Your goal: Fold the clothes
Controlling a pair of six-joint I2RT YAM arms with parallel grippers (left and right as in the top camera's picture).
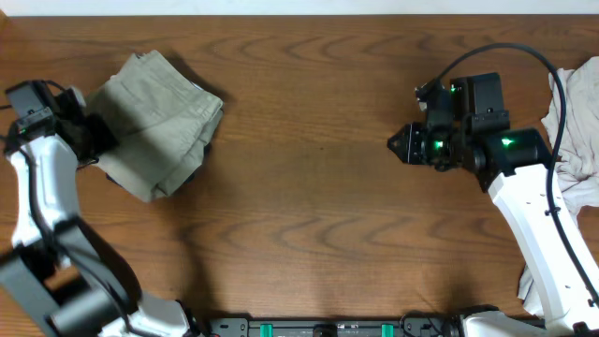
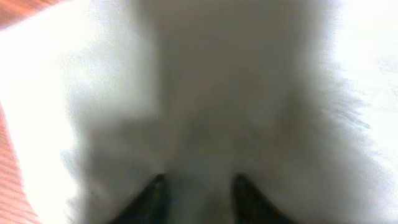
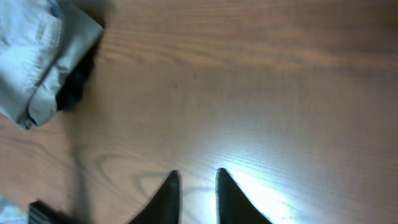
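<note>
The khaki shorts (image 1: 161, 120) lie folded in a bundle at the table's far left. My left gripper (image 1: 94, 139) is at their left edge. In the left wrist view its fingers (image 2: 200, 186) are apart in front of blurred pale cloth that fills the frame. My right gripper (image 1: 393, 143) hovers over bare wood right of centre and points left. In its wrist view the fingers (image 3: 198, 177) are close together with nothing between them. The shorts show at that view's upper left (image 3: 37, 56).
A pile of off-white and white garments (image 1: 576, 122) lies at the right edge, partly behind the right arm. The wooden table (image 1: 309, 206) stretches between the two grippers. The arm bases stand along the front edge.
</note>
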